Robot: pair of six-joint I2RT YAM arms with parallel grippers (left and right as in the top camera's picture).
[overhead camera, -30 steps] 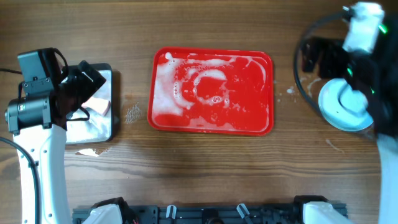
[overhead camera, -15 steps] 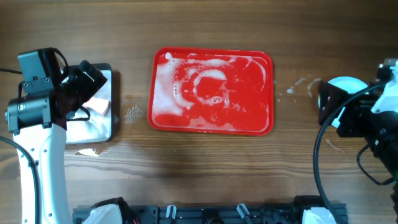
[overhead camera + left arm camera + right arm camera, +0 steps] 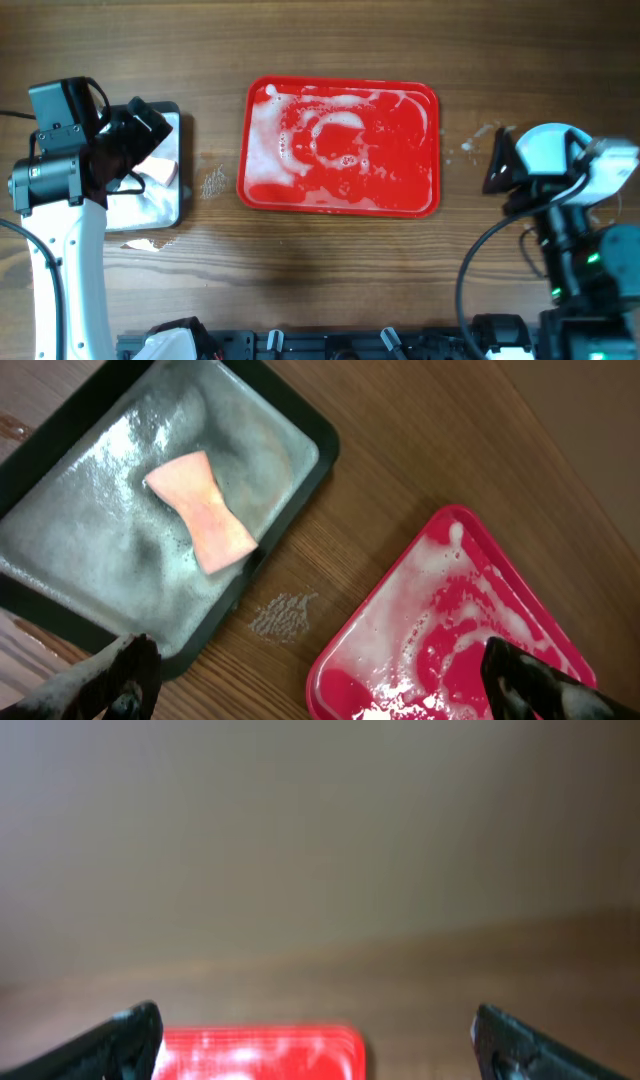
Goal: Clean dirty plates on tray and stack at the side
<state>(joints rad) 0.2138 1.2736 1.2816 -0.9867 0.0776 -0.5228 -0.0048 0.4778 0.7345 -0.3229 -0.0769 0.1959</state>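
The red tray (image 3: 256, 190) lies mid-table, covered in white foam, with no plate on it; it also shows in the left wrist view (image 3: 440, 650) and, blurred, in the right wrist view (image 3: 260, 1055). A light-cyan plate (image 3: 545, 150) sits on the table right of the tray, partly hidden under my right arm; I cannot tell how many are stacked there. My right gripper (image 3: 499, 165) is open and empty beside it, pointing toward the back of the table, and shows in its own view (image 3: 320, 1045). My left gripper (image 3: 140, 130) is open and empty over the metal tray, as in its wrist view (image 3: 320, 690).
A black-rimmed metal tray (image 3: 180, 205) at the left holds soapy water and a pink-orange sponge (image 3: 200, 510). A small foam patch (image 3: 213, 183) lies on the wood between the two trays. Water splashes (image 3: 470, 143) mark the wood right of the red tray.
My right arm swung from the back right toward the front and now sits over the plate, gripper pointing toward the back of the table. The left arm has not moved.
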